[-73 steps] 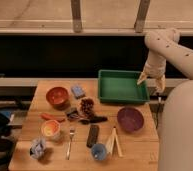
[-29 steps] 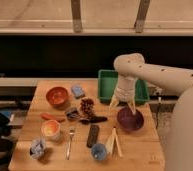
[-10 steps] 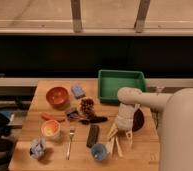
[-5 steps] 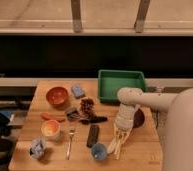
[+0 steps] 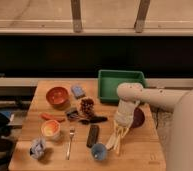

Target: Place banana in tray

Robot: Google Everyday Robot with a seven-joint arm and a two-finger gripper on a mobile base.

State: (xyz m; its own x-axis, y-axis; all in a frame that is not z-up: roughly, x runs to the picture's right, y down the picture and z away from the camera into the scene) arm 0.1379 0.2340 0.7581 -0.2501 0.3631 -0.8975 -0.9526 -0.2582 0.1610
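Note:
The banana [image 5: 115, 142] lies on the wooden table [image 5: 140, 152] near the front, a pale cream-yellow bundle of narrow pieces splayed toward the front edge. My gripper [image 5: 121, 131] points down onto its upper end and is shut on it, with the banana still resting on the table. My pale arm [image 5: 150, 96] reaches in from the right and bends down over the table. The green tray [image 5: 121, 82] stands at the back right of the table, behind the arm's elbow, and nothing shows inside it.
A purple bowl [image 5: 139, 118] sits half hidden behind the wrist. A blue cup [image 5: 99, 151] and a dark brown bar [image 5: 93, 135] lie just left of the banana. Farther left are a fork [image 5: 70, 142], an orange cup [image 5: 50, 129], a carrot stick [image 5: 50, 117] and an orange bowl [image 5: 57, 95].
The arm swung from over the tray down to the front of the table. In the last second the gripper settled onto the banana's upper end and closed.

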